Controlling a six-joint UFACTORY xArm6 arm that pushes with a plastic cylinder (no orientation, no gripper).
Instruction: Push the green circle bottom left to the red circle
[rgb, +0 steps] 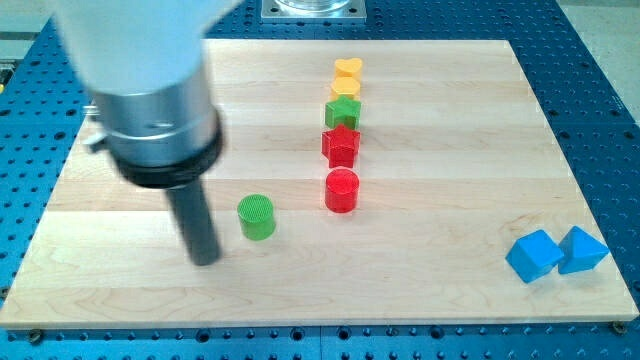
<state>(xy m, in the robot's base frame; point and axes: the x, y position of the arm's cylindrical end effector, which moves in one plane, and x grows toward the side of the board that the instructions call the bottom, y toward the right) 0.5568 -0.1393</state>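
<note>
Tip bare, touching nothing, just left-below green circle. Green already lower-left of red circle; only gentle nudges, avoid overshoot.

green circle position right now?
The green circle sits left of centre on the board, down-left of the red circle and apart from it. My tip is just to its lower left.

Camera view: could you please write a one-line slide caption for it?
My tip is moving left of the green circle, which sits lower-left of the red circle.
</note>
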